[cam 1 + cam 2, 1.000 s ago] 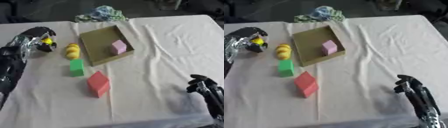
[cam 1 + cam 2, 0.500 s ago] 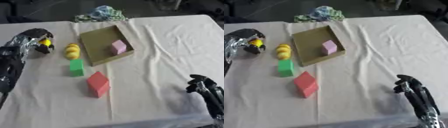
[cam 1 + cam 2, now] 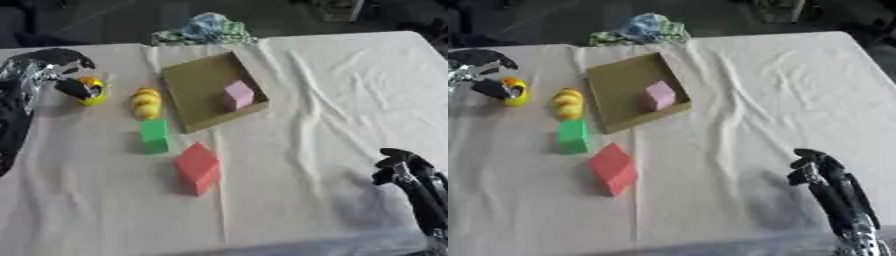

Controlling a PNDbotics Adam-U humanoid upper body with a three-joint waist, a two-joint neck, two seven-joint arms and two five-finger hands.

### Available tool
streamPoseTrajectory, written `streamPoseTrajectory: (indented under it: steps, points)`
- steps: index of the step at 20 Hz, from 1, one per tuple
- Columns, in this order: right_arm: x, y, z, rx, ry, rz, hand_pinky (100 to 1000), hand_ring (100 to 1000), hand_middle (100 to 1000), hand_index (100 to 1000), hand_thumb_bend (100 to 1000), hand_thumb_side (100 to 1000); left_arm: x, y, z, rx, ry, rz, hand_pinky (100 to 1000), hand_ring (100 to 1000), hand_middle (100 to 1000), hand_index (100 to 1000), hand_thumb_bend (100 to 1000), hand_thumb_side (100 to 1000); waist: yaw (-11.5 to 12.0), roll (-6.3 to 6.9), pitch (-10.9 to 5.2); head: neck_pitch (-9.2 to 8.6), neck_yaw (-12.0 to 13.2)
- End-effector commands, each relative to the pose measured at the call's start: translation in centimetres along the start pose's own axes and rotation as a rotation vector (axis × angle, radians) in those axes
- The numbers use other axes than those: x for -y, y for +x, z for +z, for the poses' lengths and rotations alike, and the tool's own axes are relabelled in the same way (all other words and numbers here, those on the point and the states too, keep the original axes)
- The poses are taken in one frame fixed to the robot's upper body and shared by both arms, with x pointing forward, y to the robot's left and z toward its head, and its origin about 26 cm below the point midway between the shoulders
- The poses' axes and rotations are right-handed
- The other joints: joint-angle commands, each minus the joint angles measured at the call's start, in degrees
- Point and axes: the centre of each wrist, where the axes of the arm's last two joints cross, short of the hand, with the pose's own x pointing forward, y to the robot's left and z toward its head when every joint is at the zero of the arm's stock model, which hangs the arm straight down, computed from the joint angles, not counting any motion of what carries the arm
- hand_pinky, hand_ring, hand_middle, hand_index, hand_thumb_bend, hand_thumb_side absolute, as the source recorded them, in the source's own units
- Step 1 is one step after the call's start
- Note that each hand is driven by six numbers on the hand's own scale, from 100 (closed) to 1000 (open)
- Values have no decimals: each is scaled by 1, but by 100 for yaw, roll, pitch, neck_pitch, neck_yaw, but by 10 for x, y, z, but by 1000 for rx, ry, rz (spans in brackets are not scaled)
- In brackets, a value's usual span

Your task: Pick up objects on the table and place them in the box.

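- Table [image 3: 332, 80]: covered with a wrinkled cream cloth; it fills most of both views.
- Box [image 3: 194, 87]: shallow, tan, open-topped, far centre-left on the cloth, turned askew to the table edges.
- Pink block [image 3: 237, 95]: lies inside the box, against its right wall.
- Yellow object [image 3: 146, 103]: lumpy and rounded, just left of the box, on the cloth. Cannot make out what it is.
- Green block [image 3: 154, 135]: near side of the yellow object, close to the box's near-left corner, apart from both.
- Red block [image 3: 198, 167]: nearer again and slightly right of the green block; largest of the loose blocks, resting tilted on the cloth.
- Small yellow item [image 3: 91, 90]: sits at the far left of the table, well left of the box.
- Left hand [image 3: 39, 67]: enters from the left edge, fingers arched over the small yellow item, a dark finger or thumb tip touching its left side. Hand open, not gripping it; the item is on the cloth.
- Right hand [image 3: 826, 177]: near right corner, idle, fingers up and loosely bent, holding nothing, above the cloth.
- Crumpled blue-green cloth [image 3: 205, 29]: at the far edge of the table, beyond the box.
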Motion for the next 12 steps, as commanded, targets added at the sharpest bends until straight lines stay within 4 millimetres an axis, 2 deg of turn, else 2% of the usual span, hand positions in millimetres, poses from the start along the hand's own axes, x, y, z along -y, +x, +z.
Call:
streamPoseTrajectory:
  steps: [1,2,4,7,8,10,11,12]
  points:
    - [7,4,-1,13,-7,22,513,521,537,743,100,639,-9,-20,9,-36,-34,-34,861,822,861,921,312,697,8,-12,-154,-20,-11]
    - [7,4,-1,12,-7,22,513,521,537,744,100,641,-6,-20,8,-37,-52,-38,838,798,846,911,316,655,13,-14,-152,-20,-11]
    - [6,4,-1,11,-5,22,514,521,537,743,100,640,0,-21,8,-36,-84,-40,750,696,762,844,325,402,19,-21,-150,-20,-16]
    - [7,3,0,8,-7,23,514,521,537,743,100,640,1,-21,8,-37,-78,-40,640,552,598,730,235,344,24,-28,-153,-20,-19]
    - [7,3,0,7,-8,24,514,521,537,743,100,641,-1,-22,9,-35,-55,-38,596,501,538,687,171,315,26,-29,-155,-20,-18]
    - [7,2,1,5,-9,25,514,521,537,743,100,642,-10,-23,13,-19,16,-22,558,461,490,649,100,285,30,-27,-159,-20,-23]
    - [7,2,1,4,-8,26,514,521,537,743,100,641,-17,-22,15,-2,62,-11,550,449,478,640,100,274,32,-25,-160,-20,-30]
    - [7,2,1,4,-8,27,513,521,537,743,100,642,-24,-22,18,18,107,2,545,440,472,637,100,511,35,-22,-162,-20,-34]
